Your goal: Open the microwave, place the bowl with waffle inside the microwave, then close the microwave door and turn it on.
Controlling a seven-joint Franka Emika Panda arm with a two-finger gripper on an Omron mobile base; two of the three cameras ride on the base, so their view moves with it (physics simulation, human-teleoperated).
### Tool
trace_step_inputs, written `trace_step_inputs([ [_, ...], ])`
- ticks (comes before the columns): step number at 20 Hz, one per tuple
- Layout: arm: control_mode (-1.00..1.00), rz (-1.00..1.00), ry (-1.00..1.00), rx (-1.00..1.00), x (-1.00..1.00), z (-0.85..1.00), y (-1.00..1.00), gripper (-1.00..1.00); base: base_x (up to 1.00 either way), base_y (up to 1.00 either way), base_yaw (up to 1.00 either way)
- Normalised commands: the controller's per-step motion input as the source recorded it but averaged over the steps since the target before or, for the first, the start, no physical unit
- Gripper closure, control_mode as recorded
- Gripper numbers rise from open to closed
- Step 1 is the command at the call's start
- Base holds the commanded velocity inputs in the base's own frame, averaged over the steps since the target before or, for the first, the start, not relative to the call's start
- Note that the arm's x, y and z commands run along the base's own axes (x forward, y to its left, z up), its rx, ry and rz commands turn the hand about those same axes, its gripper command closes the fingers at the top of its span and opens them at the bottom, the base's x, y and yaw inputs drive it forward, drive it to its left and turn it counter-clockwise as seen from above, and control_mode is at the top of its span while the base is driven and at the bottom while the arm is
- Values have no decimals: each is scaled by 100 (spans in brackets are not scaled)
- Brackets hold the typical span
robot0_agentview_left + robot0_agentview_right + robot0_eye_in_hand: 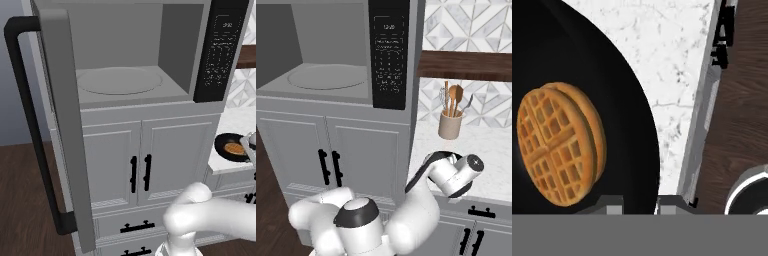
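Note:
The microwave (125, 100) stands open with its cavity bare. Inside lies the round turntable (119, 80), and the black button panel (220, 50) is on the right. The microwave door (65, 125) is swung out to the left, its black bar handle (30, 125) facing me. The bowl with waffle (232, 148) rests on the white counter at the right. My gripper (639, 202) is directly over it, one fingertip inside the black bowl (612, 75) and one outside, open around the rim. The waffle (559, 145) lies flat in the bowl. In the right base view my hand hides most of the bowl.
White cabinet doors (140, 172) with short black handles sit under the microwave. A beige utensil holder (450, 125) stands at the back of the marble counter (491, 165). A dark wooden shelf (466, 65) hangs above the counter. The open door juts out on the left.

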Motion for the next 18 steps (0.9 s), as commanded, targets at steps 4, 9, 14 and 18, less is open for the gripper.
trace_step_inputs([
  [4,-100,0,-4,0,-99,41,2,100,0,0,0],
  [9,-100,0,-5,0,-81,62,0,100,0,0,0],
  [14,-100,-5,0,0,-39,81,8,100,0,0,0],
  [18,-100,-5,0,0,-32,75,21,100,0,0,0],
])
